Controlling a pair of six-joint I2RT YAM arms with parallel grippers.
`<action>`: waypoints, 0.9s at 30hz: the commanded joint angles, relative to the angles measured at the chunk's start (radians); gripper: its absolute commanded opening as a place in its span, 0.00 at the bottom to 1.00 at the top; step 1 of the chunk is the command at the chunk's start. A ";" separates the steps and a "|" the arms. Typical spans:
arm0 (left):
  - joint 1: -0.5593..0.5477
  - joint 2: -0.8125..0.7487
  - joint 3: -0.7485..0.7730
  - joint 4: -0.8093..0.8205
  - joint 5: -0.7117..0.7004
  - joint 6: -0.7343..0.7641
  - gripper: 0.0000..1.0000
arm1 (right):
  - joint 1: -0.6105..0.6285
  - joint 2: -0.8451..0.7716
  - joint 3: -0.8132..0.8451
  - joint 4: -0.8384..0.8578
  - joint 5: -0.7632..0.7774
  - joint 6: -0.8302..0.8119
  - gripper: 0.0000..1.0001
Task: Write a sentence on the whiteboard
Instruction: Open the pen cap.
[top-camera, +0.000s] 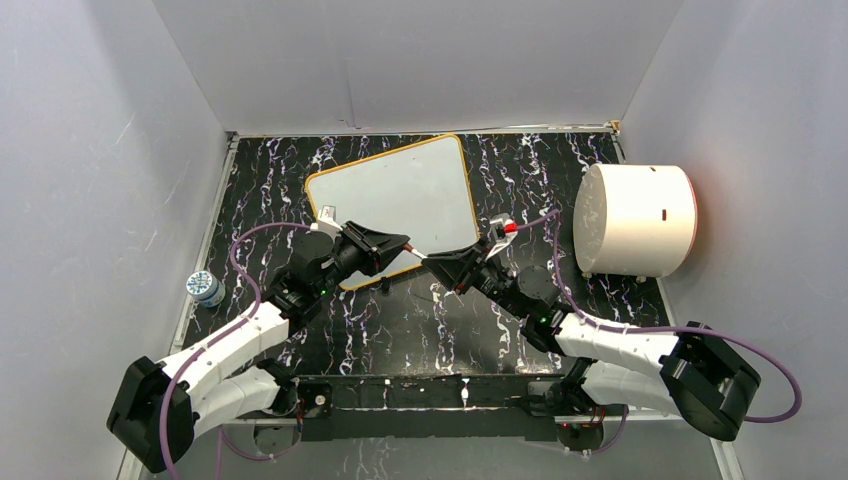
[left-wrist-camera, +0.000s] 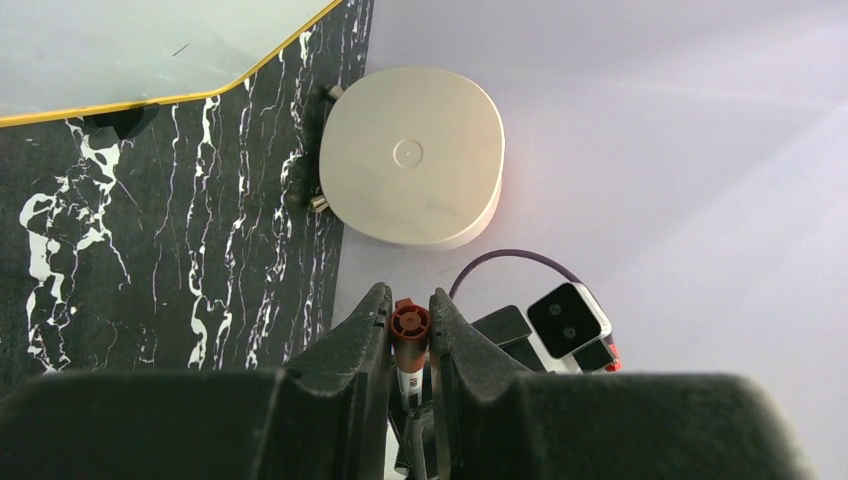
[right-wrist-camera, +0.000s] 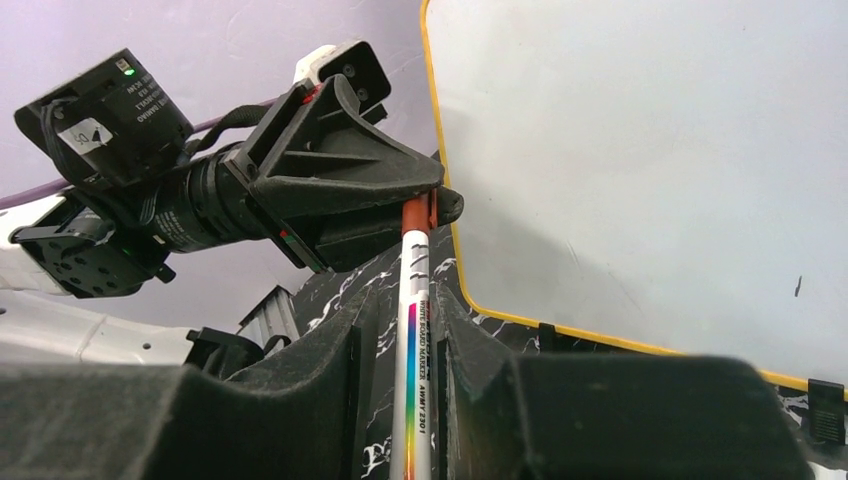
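1. Two grippers meet on one marker (top-camera: 418, 253), which is held to the left of the white cylinder (top-camera: 635, 220).
2. The left gripper (left-wrist-camera: 410, 312) has its jaws pinched tight on the marker's red cap end.
3. The right gripper (right-wrist-camera: 408, 300) has a finger close on each side of the marker's white barrel. I cannot tell whether they press it.
4. The whiteboard (top-camera: 400, 190) lies flat and skewed on the dark marbled table (top-camera: 450, 330), left of the cylinder and apart from it, with one small dark mark on its face.
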 joint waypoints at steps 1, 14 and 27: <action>-0.002 -0.004 0.027 0.010 -0.006 0.029 0.00 | -0.003 -0.014 0.050 -0.001 -0.004 -0.019 0.32; -0.002 -0.009 0.015 0.007 -0.036 0.014 0.00 | -0.003 -0.040 0.035 0.005 -0.009 -0.035 0.00; -0.002 -0.084 -0.009 -0.028 -0.232 -0.003 0.00 | -0.003 -0.145 -0.028 -0.042 -0.005 -0.059 0.00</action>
